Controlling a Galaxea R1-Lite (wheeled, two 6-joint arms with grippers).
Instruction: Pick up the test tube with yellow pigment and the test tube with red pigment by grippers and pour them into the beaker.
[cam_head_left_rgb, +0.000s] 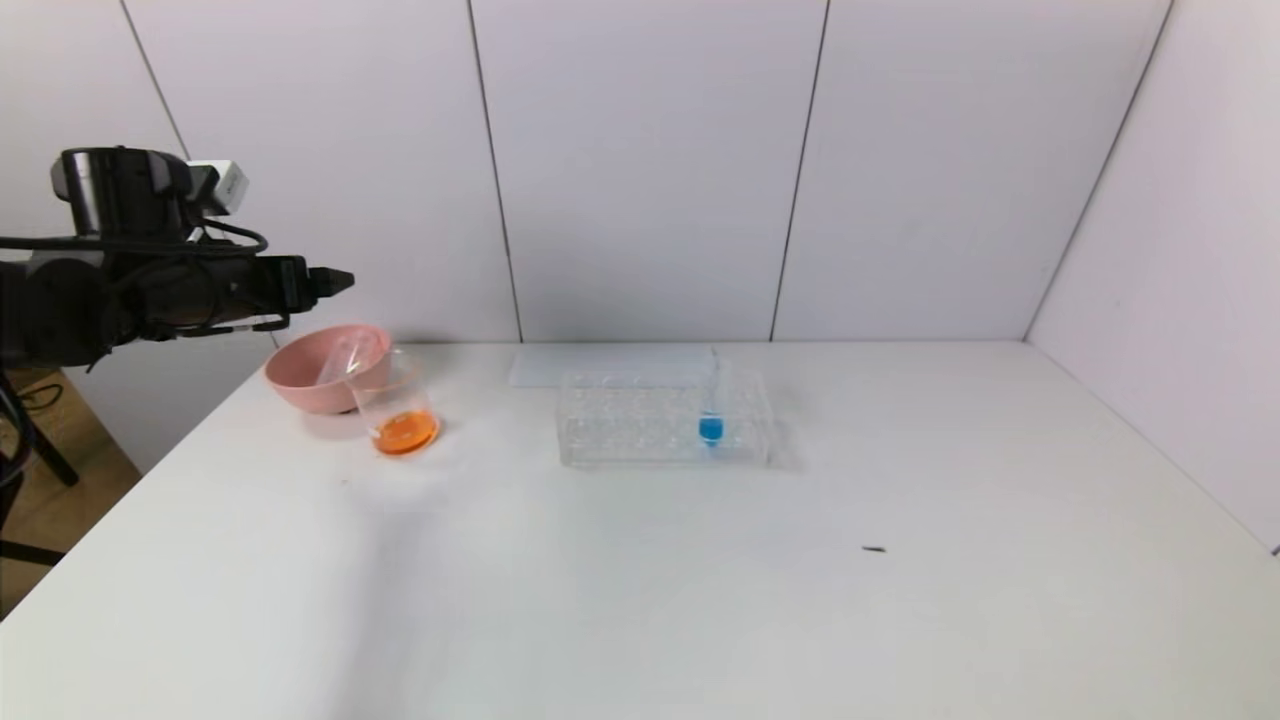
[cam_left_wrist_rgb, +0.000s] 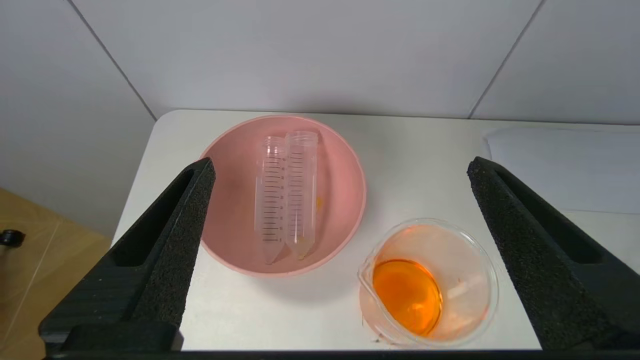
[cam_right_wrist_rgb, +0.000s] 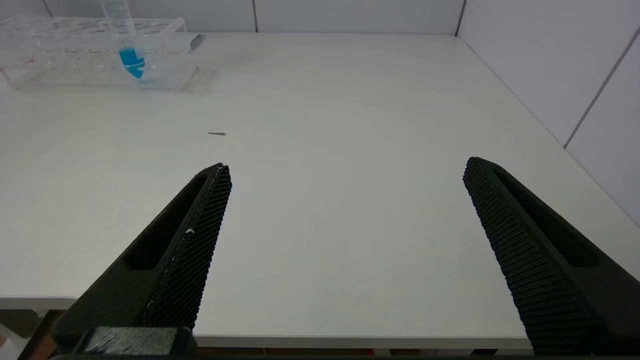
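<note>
Left wrist view: black left gripper (cam_left_wrist_rgb: 340, 260) fingers spread wide, holding nothing — between them, two empty clear tubes (cam_left_wrist_rgb: 286, 192) in a pink bowl (cam_left_wrist_rgb: 345, 200). Beside it stands the clear glass beaker (cam_left_wrist_rgb: 430, 285) of orange liquid. Right gripper (cam_right_wrist_rgb: 345, 240) fingers gape — empty too.

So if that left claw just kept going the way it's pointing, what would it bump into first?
Probably the pink bowl with the two emptied tubes, or the beaker beside it. The left gripper, jaws wide open, looks down on both. From the head camera it points more level above them, so depth is uncertain.

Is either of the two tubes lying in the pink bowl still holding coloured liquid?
No: in the left wrist view both tubes in the pink bowl look clear and drained, while orange liquid sits in the beaker.
</note>
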